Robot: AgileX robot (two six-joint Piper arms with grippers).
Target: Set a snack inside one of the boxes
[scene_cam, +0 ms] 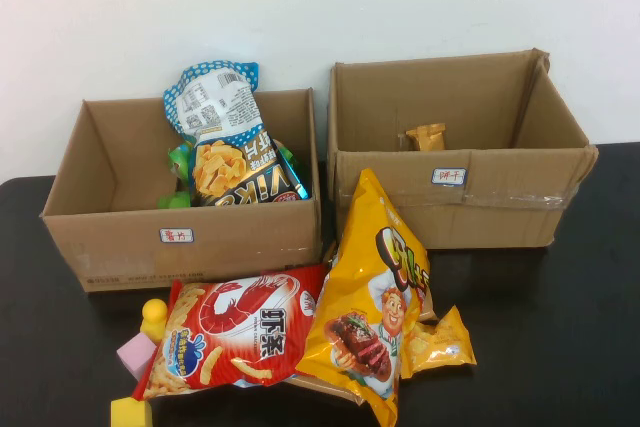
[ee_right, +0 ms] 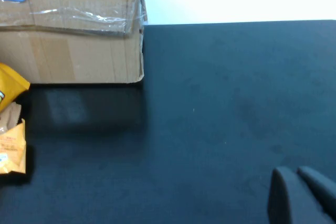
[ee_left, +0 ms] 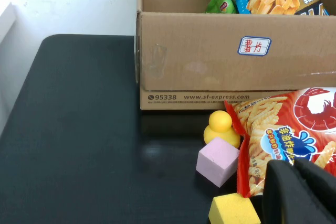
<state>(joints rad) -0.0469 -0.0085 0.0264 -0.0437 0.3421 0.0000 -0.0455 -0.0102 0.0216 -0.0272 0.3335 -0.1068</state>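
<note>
Black table point(scene_cam: 600, 347) carried two cardboard boxes along its far edge: the taller taped box point(scene_cam: 460, 162) toward the right, the lower brown box point(scene_cam: 190, 192) with a red-lettered label toward the left, a blue chip bag point(scene_cam: 230, 147) upright inside it. At the near edge, before the boxes, lay a yellow snack bag point(scene_cam: 375, 297) and a red shrimp-cracker bag point(scene_cam: 235, 332). Left gripper point(ee_left: 299, 190), fingers together, hovered on the near side of the red bag; right gripper point(ee_right: 302, 195), fingers together, hovered over bare table near the right edge.

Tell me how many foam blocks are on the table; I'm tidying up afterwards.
2: a pink block beside the red snack bag, and a yellow block nearer the robot, next to the shut left pincer. The bags may hide more.
</note>
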